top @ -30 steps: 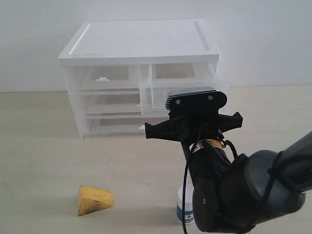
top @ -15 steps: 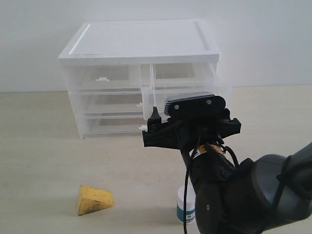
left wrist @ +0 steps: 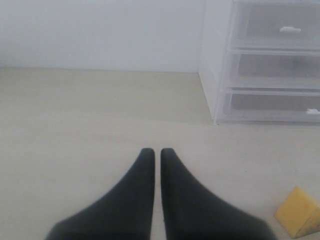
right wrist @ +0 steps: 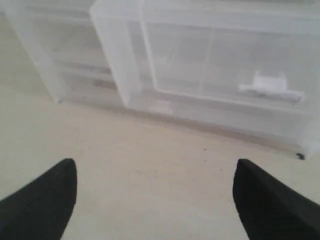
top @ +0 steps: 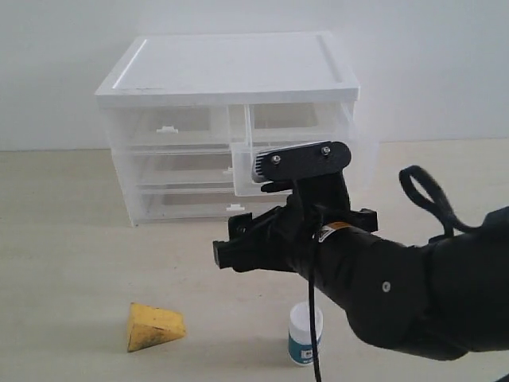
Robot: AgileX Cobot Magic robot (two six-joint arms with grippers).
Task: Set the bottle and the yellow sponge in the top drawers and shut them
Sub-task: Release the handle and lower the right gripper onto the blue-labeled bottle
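Observation:
The bottle [top: 305, 333], white cap and teal label, stands upright on the table at the front, just below my right arm [top: 382, 286]. To its left lies the yellow sponge [top: 155, 326], also seen in the left wrist view [left wrist: 300, 214]. The top right drawer [top: 253, 169] is pulled partly out; its front and white tab [right wrist: 270, 88] face my right gripper [right wrist: 156, 165], which is open and empty over bare table. The top left drawer [top: 167, 127] is pushed in. My left gripper [left wrist: 157, 152] is shut on nothing, left of the cabinet and sponge.
The white drawer cabinet [top: 231, 68] stands at the back middle against a white wall, with two full-width drawers [top: 175, 171] under the top pair. My right arm hides the pulled-out drawer's handle and part of the table in the exterior view.
My right arm has swung left and down, away from the pulled-out drawer, uncovering more of the bottle. The drawer has come further out; the sponge and bottle have not moved.

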